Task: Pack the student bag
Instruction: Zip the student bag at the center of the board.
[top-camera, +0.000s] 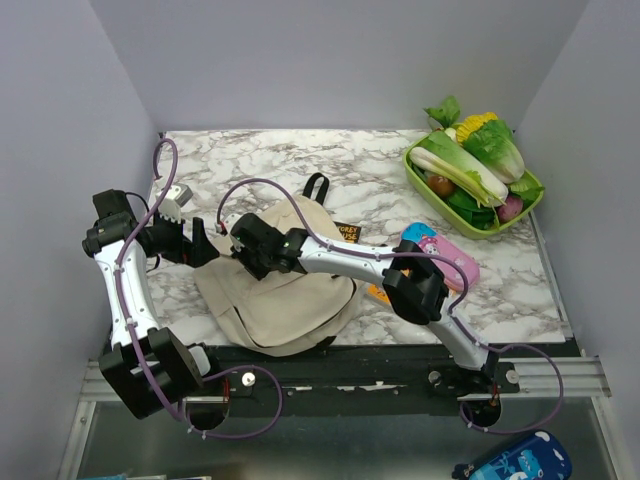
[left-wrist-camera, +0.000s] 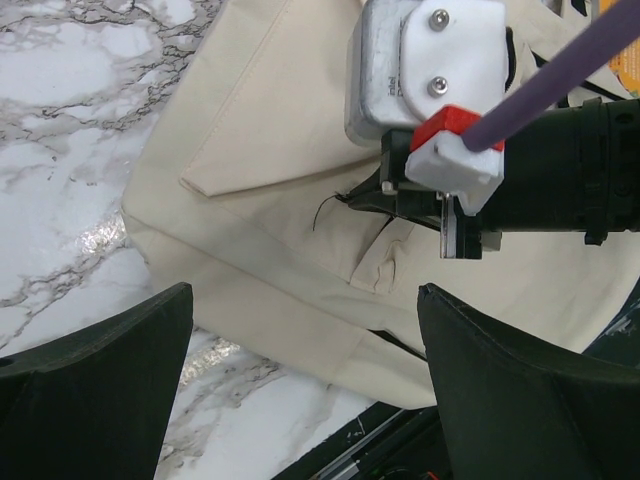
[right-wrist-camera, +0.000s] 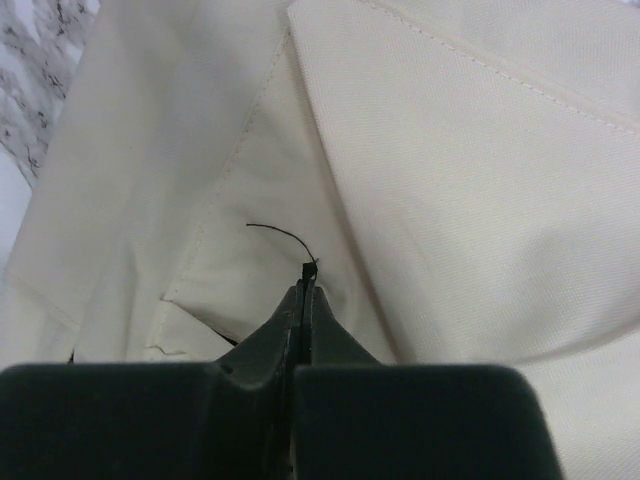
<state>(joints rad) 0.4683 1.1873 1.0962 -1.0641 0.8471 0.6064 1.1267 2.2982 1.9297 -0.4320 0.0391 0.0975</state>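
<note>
While the left arm's fingers (left-wrist-camera: 105, 375) hang spread wide with nothing between them, just off the bag's left side, the student bag (top-camera: 285, 300) lies flat on the marble counter (top-camera: 370, 170), near its front edge and left of the middle. Its cream cloth is folded over itself, and I cannot tell what is inside. The right arm's fingers (right-wrist-camera: 305, 300) are clenched tight, their tips down on the cloth by a narrow slit and a thin black thread (right-wrist-camera: 280, 232); whether they pinch anything I cannot tell. A pink and blue pencil case (top-camera: 442, 252) lies on the counter to the right of the bag. In the far right corner a green tray (top-camera: 412, 165) is heaped with leafy greens, a yellow corn cob and some small round vegetables.
</note>
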